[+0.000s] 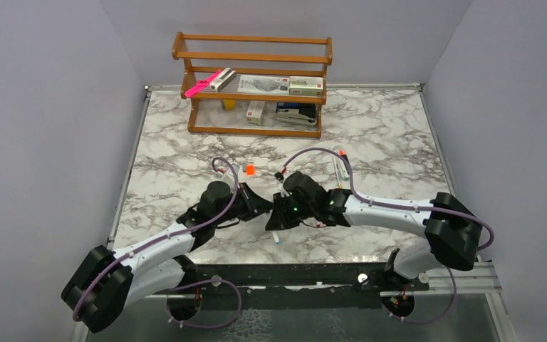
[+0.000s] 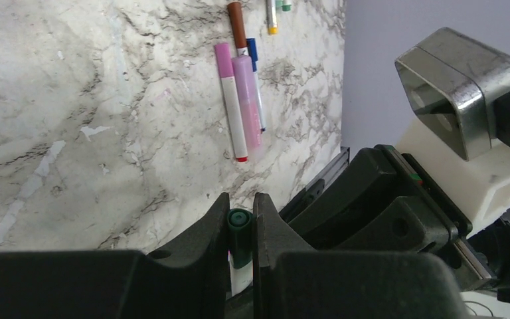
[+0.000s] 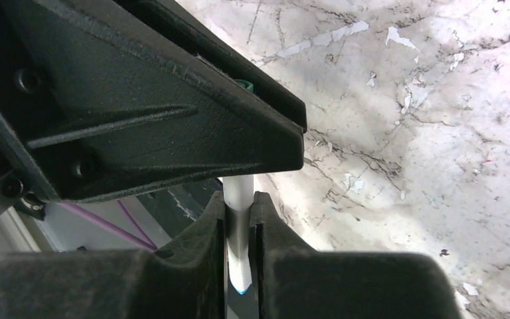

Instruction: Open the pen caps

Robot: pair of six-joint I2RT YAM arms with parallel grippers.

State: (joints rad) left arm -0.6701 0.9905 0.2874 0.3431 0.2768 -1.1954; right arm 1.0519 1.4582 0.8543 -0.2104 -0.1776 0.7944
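Nearest the left wrist camera, the left tool (image 2: pixel 241 203) is seen closed tight on a small stubby green plastic cap (image 2: pixel 240 232). The cap is pinched between the two black fingers, with a strip of white showing just beneath it. In the right wrist view the right tool (image 3: pixel 239 199) is clamped on a slim white marker barrel (image 3: pixel 237 232), whose bluish end pokes out below the fingers. The barrel runs up and is hidden behind the black body of the left tool, past which a sliver of green is glimpsed. Whether the cap is seated on the barrel or parted from it cannot be told. From above, both tools are found meeting tip to tip over the near middle of the grey-veined white marble desk (image 1: pixel 178 142). Further out, a loose stubby orange cap (image 1: pixel 250 169) is seen lying alone on the desk. Right of it, a small cluster of slim markers (image 1: pixel 338 167) is laid side by side. In the left wrist view a white marker with a lilac-pink cap (image 2: pixel 231 100) is seen touching a translucent lilac highlighter (image 2: pixel 248 100), with a brown-capped marker (image 2: pixel 237 16) just beyond. At the far edge a two-tier brown wooden shelf (image 1: pixel 256 57) is stood, on which small boxes (image 1: pixel 305 85) are kept. A long bright-pink item (image 1: pixel 203 84) overhangs its left end.
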